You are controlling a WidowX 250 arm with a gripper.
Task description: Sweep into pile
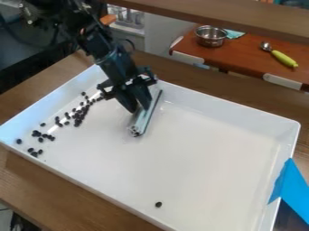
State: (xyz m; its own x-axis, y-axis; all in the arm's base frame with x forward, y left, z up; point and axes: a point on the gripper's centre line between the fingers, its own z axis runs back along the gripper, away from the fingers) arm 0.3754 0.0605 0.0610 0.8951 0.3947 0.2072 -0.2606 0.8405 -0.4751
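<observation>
One black two-finger gripper (138, 109), hung low over the upper middle of the tray; apparently closed on a slim, silvery sweeping bar (143, 121). Bar set slantwise, with near end towards the tray's middle; dark specks at that end, part of the bar itself.

Many small black beans (78, 116), to the left of the bar in the view and apart from it: a loose, broken band beside the tray's left wall, thicker in places, ragged at the lower end. One stray bean (158, 204), well apart, near the front wall.

One white rectangular tray (232, 104), on a brown wooden table (24, 173). Blue tape (292, 184) over the right wall. Beyond: a metal bowl (210, 37) and a green-handled spoon (282, 58).

Step in hand, by judgement: gathering, with no single pile yet formed. Called for next: sweeping the bar left along the tray floor, towards the beans by the left wall; separate pass for the stray.
</observation>
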